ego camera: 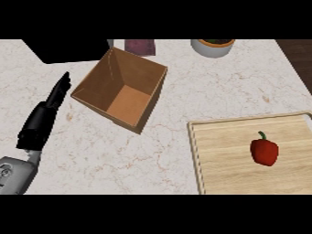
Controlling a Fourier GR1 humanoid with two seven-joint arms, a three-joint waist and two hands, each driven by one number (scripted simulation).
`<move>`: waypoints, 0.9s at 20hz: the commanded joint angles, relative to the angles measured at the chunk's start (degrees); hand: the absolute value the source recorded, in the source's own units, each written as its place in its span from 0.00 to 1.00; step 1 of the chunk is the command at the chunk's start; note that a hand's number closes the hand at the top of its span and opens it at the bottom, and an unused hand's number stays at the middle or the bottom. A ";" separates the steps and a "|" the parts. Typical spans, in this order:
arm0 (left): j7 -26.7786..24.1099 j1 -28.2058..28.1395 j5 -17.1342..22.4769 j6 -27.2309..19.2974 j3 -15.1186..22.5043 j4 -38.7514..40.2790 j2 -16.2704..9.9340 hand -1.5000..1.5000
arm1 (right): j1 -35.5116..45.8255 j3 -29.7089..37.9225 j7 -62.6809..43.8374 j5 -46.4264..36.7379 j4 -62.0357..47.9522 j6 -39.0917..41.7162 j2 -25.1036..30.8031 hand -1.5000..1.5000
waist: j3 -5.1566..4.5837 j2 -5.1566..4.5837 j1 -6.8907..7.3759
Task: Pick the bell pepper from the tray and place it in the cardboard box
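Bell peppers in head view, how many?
1. The red bell pepper lies on the wooden tray at right, apart from the open cardboard box. The box's visible interior shows none; part of its floor is hidden by its walls.

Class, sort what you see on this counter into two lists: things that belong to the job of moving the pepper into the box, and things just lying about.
Belongs to the job:
bell pepper
tray
cardboard box
left hand

Lying about:
black block
purple packet
white pot
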State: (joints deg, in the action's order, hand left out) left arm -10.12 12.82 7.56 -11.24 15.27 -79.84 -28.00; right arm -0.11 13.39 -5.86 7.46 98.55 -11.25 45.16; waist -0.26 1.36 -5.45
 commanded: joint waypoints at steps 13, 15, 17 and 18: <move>3.02 -0.28 0.43 6.77 1.46 -6.68 -1.34 0.50 | -28.43 1.35 -9.60 -19.22 25.42 13.75 13.79 0.00 | 0.10 -1.24 4.32; 4.01 -0.03 2.23 8.56 -0.46 -8.61 -3.36 0.50 | -28.02 1.47 -16.57 -18.22 29.03 18.39 17.59 0.00 | 0.04 -1.22 5.14; 4.82 0.29 0.72 7.71 0.94 -7.58 -1.51 0.50 | -27.21 0.10 -22.85 -17.53 33.79 21.24 18.37 0.00 | 0.09 -1.29 5.06; 5.37 0.87 1.07 8.25 0.06 -8.86 -2.41 0.50 | -24.32 -2.25 -26.36 -16.48 33.54 22.39 19.25 0.00 | 0.11 -1.49 6.22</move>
State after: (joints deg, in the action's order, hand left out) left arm -5.94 13.26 8.91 -3.65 15.50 -87.24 -30.25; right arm -26.26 14.30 -21.80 -9.55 126.87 6.04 61.32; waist -0.17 0.11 -0.58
